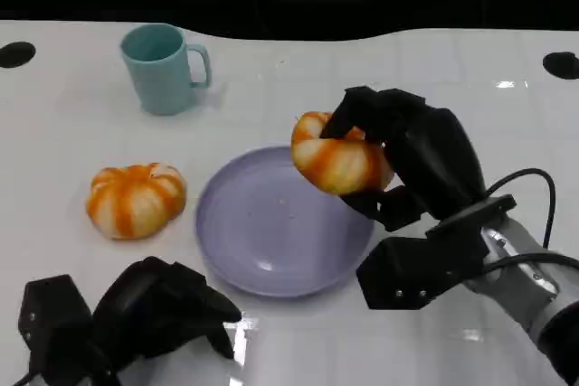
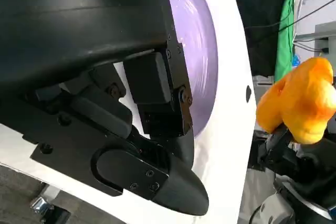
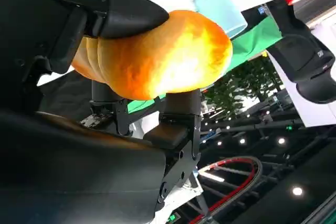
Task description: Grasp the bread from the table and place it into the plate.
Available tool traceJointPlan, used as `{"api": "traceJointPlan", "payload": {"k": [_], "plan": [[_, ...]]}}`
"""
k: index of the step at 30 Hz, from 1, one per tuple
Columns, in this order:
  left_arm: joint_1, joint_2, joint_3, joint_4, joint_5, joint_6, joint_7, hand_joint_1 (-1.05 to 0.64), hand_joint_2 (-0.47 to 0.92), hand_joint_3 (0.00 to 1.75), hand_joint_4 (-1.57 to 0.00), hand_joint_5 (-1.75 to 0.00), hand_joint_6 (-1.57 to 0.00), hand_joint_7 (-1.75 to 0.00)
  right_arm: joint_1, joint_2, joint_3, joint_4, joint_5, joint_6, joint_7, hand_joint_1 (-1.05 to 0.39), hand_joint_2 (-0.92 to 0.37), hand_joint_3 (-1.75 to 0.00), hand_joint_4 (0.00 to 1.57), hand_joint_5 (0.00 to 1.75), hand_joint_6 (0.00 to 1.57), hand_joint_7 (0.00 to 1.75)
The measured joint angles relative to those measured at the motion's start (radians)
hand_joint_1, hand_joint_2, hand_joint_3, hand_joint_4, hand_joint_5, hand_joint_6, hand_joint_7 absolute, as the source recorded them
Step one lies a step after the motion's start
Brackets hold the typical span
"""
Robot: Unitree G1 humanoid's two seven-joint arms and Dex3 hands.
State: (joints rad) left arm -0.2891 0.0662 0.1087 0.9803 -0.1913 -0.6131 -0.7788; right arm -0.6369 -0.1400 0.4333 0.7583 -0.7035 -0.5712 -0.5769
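My right hand (image 1: 412,155) grips an orange-and-cream bread (image 1: 336,158) and holds it in the air over the right rim of the lilac plate (image 1: 262,232). The right wrist view has the bread (image 3: 157,59) clamped between black fingers (image 3: 113,9). A second, similar bread (image 1: 136,199) lies on the table left of the plate. My left hand (image 1: 149,314) rests low at the table's near left with its fingers curled in and nothing in it. From the left wrist I see that hand (image 2: 105,93), the plate (image 2: 202,51) and the held bread (image 2: 302,100).
A pale teal mug (image 1: 163,68) stands at the back left, handle to the right. The white table (image 1: 470,70) has two dark round holes at its far corners (image 1: 16,53). A black cable loops beside my right forearm (image 1: 520,277).
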Motion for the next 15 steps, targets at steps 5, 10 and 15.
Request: {"api": "traceJointPlan", "payload": {"k": [5, 10, 15], "plan": [[0.0, -0.003, -0.002, -0.001, 0.0, 0.0, 0.0, -1.05, 0.85, 0.0, -1.25, -0.92, -1.57, -0.05, -0.025, 0.028, 0.027, 0.034, -0.011, -0.008, 0.014, -0.07, -0.09, -1.66, 1.06, 1.75, 0.87, 1.68], [0.007, -0.002, -0.007, -0.008, 0.002, 0.0, 0.0, -1.05, 0.85, 0.0, -1.24, -0.92, -1.57, -0.05, -0.074, 0.067, 0.061, 0.12, -0.012, -0.001, 0.084, -0.09, -0.19, -1.59, 1.03, 1.75, 0.85, 1.64], [0.012, -0.004, -0.007, -0.013, -0.001, 0.0, 0.0, -1.05, 0.84, 0.0, -1.23, -0.91, -1.56, -0.05, -0.092, 0.094, 0.07, 0.174, -0.003, -0.002, 0.158, -0.1, -0.23, -1.58, 0.99, 1.75, 0.88, 1.51]]}}
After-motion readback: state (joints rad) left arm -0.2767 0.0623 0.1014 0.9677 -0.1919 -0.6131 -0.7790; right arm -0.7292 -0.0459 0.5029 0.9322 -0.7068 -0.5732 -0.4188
